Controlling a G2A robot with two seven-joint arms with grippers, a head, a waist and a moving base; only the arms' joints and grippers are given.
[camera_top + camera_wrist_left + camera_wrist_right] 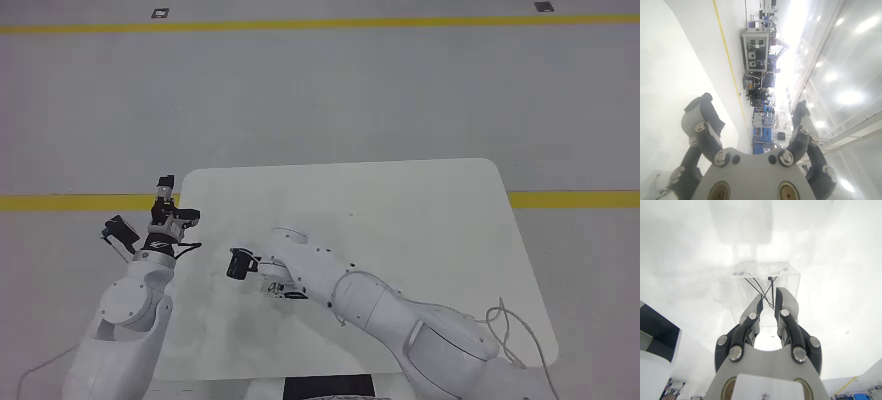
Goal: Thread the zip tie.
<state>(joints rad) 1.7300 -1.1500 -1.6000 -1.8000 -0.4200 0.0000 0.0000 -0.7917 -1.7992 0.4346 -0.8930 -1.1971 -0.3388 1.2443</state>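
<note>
A few thin black zip ties [770, 289] lie crossed over one another inside a clear plastic box [791, 275] that stands on the white counter [829, 256]. The right gripper [769, 292] sits at the box's near end, released, its ribbed pads parted with the ties showing in the gap between them; whether a pad touches a tie I cannot tell. Well apart, by the counter's edge, the left gripper [754, 99] is spread wide and holds nothing, pointing out toward the room.
</note>
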